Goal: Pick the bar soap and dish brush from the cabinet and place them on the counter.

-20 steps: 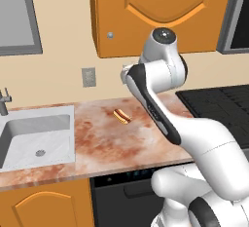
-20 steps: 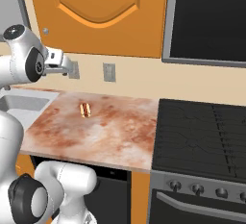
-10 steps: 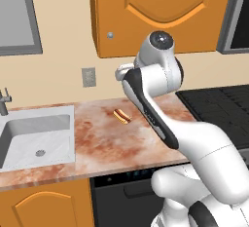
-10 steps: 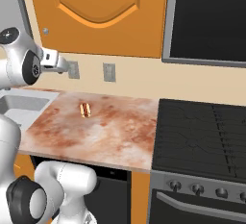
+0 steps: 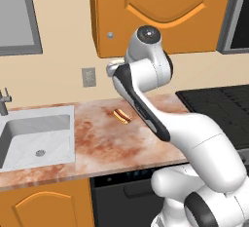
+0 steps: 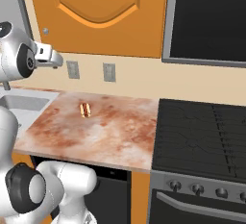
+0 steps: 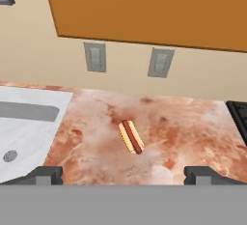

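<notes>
Pincer [image 7: 123,175] at 6 o'clock of the hand view, tips spread wide with nothing between them, presumably kept apart in readiness for a knob or a first object. Just beyond the tips, countertop [image 7: 193,122], mottled red-brown and cream, bearing a hot dog [image 7: 131,136] near centre, a distractor and no part of the task; white sink [image 7: 24,122] inset at 9 o'clock, black stovetop [image 7: 240,118] edging in at 3 o'clock. Farther back, two wall outlets [image 7: 95,57] on the beige wall at 12 o'clock. Farthest and highest, cabinet [image 5: 160,11] with arched door shut and round silver knob [image 5: 110,35] at its lower left corner; bar soap and dish brush judged to lie behind that door, hidden, exact shelf position impossible to tell. Hand raised near knob height in the left base view, probably positioned for opening the door first.
</notes>
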